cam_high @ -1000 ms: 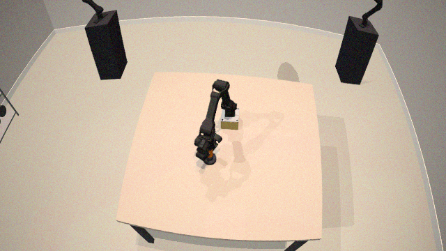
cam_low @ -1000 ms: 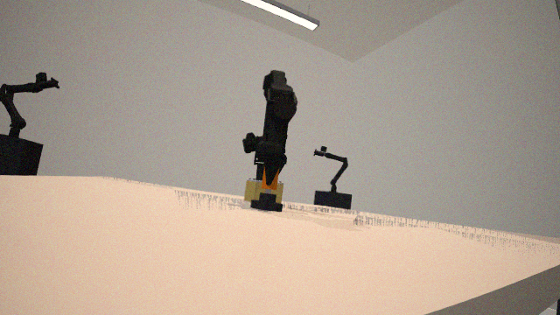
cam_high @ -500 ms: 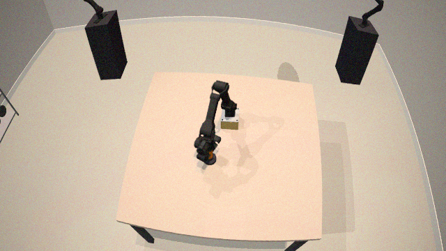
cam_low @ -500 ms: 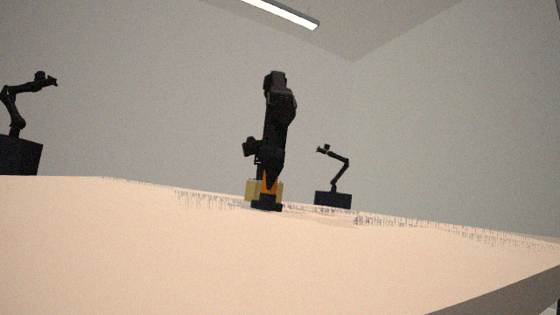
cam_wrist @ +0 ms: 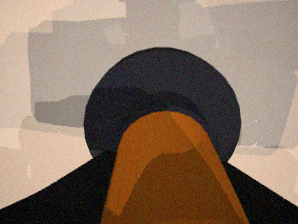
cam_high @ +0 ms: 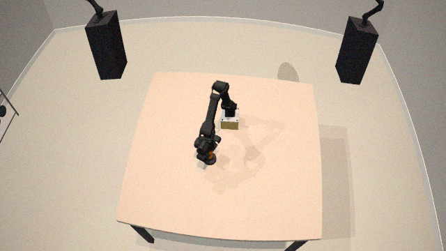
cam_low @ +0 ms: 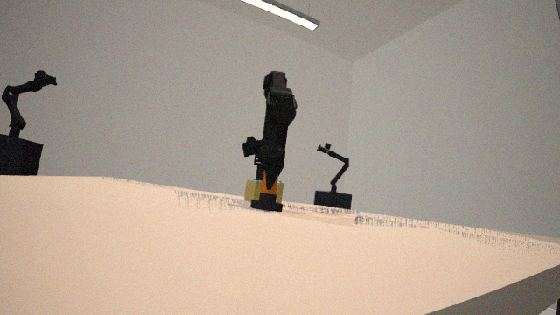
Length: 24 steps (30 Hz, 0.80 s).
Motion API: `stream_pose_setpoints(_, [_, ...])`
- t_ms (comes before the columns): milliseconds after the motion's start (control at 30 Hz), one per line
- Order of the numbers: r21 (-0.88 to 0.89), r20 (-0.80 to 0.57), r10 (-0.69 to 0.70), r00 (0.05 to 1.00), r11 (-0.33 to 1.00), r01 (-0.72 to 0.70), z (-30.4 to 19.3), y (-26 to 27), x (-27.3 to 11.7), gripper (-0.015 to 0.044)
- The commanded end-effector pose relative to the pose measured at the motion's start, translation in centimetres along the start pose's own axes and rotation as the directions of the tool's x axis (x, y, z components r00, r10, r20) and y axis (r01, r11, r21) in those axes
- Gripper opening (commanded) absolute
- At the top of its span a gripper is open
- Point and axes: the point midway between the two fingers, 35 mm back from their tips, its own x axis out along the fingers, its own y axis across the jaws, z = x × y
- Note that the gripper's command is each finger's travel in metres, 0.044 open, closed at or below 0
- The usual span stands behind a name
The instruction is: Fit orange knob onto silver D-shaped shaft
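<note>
The orange knob point(cam_high: 211, 154) point(cam_low: 269, 192) point(cam_wrist: 162, 132) stands upright on the dark round pedestal point(cam_high: 211, 161) point(cam_low: 267, 206) point(cam_wrist: 162, 65). In the exterior view its lower edge meets the top of the pedestal, and no shaft shows between them. The shaft, the hole and their flat sides are hidden. My gripper point(cam_low: 269, 185) point(cam_wrist: 165, 167) points down and is shut on the knob. In the wrist view the dark fingers lie against the knob's left and right sides, with no gap that I can make out. In the top view the fingers are mostly hidden by the wrist.
My arm's base stands on a white-topped, yellowish block point(cam_high: 229, 125) point(cam_low: 250, 191) behind the pedestal. The pale table point(cam_high: 174, 209) point(cam_low: 175, 262) bears both. Two black stands point(cam_high: 106, 49) point(cam_high: 357, 52) with other arms stand beyond the table.
</note>
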Motion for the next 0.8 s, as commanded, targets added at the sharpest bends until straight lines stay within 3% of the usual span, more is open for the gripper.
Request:
stream_pose_setpoints(0, [0.005, 0.000, 0.000, 1.000, 1.000, 0.000, 0.0, 0.0, 0.0, 0.0262])
stream_pose_setpoints(233, [0.005, 0.000, 0.000, 1.000, 1.000, 0.000, 0.0, 0.0, 0.0, 0.0440])
stream_pose_setpoints(500, [0.004, 0.000, 0.000, 1.000, 1.000, 0.000, 0.0, 0.1, -0.3, 0.0440])
stream_pose_setpoints(667, [0.001, -0.001, 0.001, 1.000, 1.000, -0.001, -0.1, 0.2, -8.3, 0.0440])
stream_pose_setpoints(767, [0.000, -0.001, 0.001, 1.000, 1.000, -0.001, 0.0, 0.1, -9.6, 0.0440])
